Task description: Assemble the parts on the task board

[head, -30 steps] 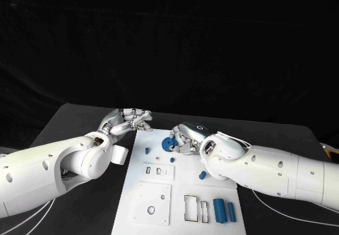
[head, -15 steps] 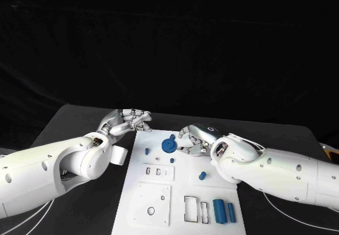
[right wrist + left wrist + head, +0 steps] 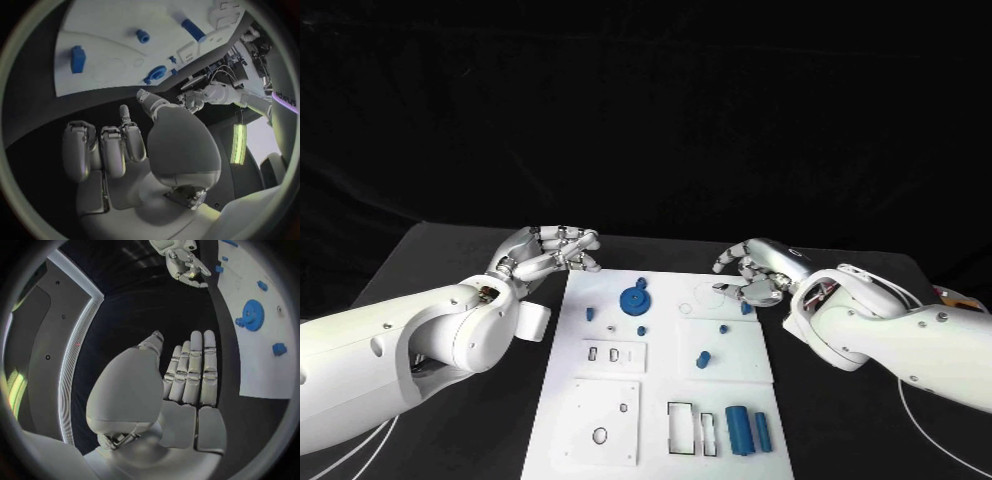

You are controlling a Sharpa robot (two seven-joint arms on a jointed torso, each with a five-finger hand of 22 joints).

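The white task board (image 3: 669,300) lies in the middle of the table. A blue gear (image 3: 632,297) sits on its far part, free of both hands, also seen in the left wrist view (image 3: 251,315). Small blue pegs (image 3: 704,359) are scattered around it, and two blue cylinders (image 3: 738,430) lie near the front. My left hand (image 3: 553,248) hovers by the board's far left corner, holding nothing, its fingers (image 3: 190,367) side by side. My right hand (image 3: 754,272) hangs over the far right corner with loosely bent fingers (image 3: 103,150) and nothing in them.
Raised white plates with slots and holes (image 3: 606,410) take up the board's near half. Black table (image 3: 459,260) runs along both sides of the board. An orange thing (image 3: 956,300) sits at the table's right edge.
My right hand has left the blue gear and drawn away to the right. The gear stays on the board. My left hand has hardly moved.
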